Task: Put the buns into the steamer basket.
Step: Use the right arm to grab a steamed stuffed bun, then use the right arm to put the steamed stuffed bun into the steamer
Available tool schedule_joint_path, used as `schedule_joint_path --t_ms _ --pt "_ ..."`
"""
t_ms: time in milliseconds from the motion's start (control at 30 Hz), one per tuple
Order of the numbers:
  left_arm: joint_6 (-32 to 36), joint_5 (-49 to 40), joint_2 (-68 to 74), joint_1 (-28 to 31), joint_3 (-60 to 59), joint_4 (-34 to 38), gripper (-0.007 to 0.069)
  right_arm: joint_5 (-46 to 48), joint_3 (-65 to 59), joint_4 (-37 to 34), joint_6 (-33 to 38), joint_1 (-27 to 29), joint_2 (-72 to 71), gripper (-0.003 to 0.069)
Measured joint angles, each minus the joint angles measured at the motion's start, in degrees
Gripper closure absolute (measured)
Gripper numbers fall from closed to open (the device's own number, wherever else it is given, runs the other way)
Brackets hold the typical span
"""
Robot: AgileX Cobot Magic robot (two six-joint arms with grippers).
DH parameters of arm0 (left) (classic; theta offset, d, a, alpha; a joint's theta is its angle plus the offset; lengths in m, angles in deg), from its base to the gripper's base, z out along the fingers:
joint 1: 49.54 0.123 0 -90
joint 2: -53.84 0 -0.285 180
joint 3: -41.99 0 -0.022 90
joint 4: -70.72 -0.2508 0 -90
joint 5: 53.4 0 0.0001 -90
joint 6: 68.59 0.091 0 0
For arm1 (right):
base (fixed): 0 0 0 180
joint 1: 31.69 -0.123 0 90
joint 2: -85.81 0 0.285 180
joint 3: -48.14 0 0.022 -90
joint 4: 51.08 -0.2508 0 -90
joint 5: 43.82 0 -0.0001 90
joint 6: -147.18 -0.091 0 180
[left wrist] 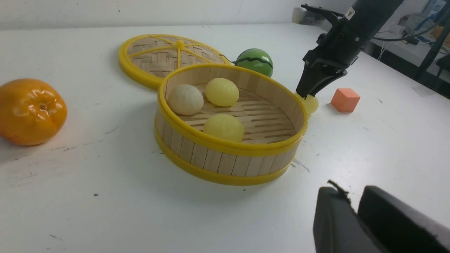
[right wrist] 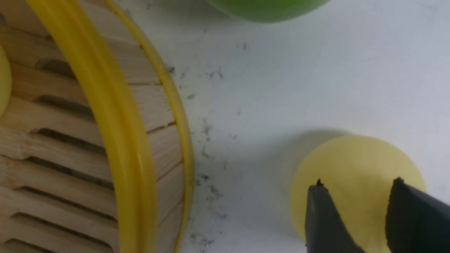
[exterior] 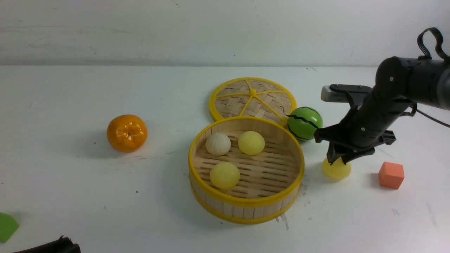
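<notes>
– Bamboo basket (exterior: 246,207) mid-counter (exterior: 88,196), yellow rims, slatted floor. Three buns inside: off-white bun (exterior: 218,143) at 10 o'clock, yellow bun (exterior: 251,142) just beside it at 12, second yellow bun (exterior: 224,175) at 7.

– The last one?

– Fourth bun (exterior: 336,170) sits on the counter at 3 o'clock of the basket, near the wall, not touching it.

– Right end effector (exterior: 336,160)?

– Directly over that bun, pointing down, tips at its top. Right wrist view: fingers (right wrist: 325,218) stand a narrow gap apart, narrower than the bun, yellow showing between. They are not round it. Contact with the top: cannot tell.

– Left?

– Left end effector (left wrist: 355,211) raised at the near edge. Left wrist view: pads drawn together, only a seam between, nothing in them.

– Anything else down there?

– Woven lid (exterior: 253,100) flat at 12 o'clock of the basket, its near rim hidden behind the basket's. Green striped ball (exterior: 304,123) at 1 o'clock, just beside the lid. Orange (exterior: 127,133) at 9 o'clock, well apart. Orange block (exterior: 391,175) at 3 o'clock, beyond the fourth bun. Green scrap (exterior: 6,226) at the counter's 8 o'clock edge.
</notes>
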Motion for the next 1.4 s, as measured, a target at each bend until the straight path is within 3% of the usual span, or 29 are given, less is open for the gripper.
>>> schedule_joint_path --t_ms 233,333,467,567,733,1033,1200,1400 --pt "0.0 0.0 0.0 0.0 0.0 0.0 0.0519 -0.74 0.0 0.27 0.0 0.0 0.88 0.0421" --pt "0.0 0.0 0.0 0.0 0.0 0.0 0.0515 -0.86 0.0 0.27 0.0 0.0 1.05 0.047" --pt "0.0 0.0 0.0 0.0 0.0 0.0 0.0512 -0.88 0.0 0.27 0.74 0.0 0.98 0.0623" --pt "0.0 0.02 0.0 0.0 0.0 0.0 0.0512 0.61 0.0 0.21 1.07 0.0 -0.61 0.0659" --pt "0.0 0.02 0.0 0.0 0.0 0.0 0.0512 2.82 -0.17 -1.03 1.12 -0.69 -5.94 0.0659" --pt "0.0 0.02 0.0 0.0 0.0 0.0 0.05 2.44 -0.17 -3.27 2.38 -13.27 -12.43 0.0654" --pt "0.0 0.02 0.0 0.0 0.0 0.0 0.0496 -1.51 -0.22 -3.5 1.64 -16.8 -9.78 0.0645" --pt "0.0 0.02 0.0 0.0 0.0 0.0 0.0489 -4.59 -0.22 -3.45 -0.9 -17.65 -4.23 0.0531"
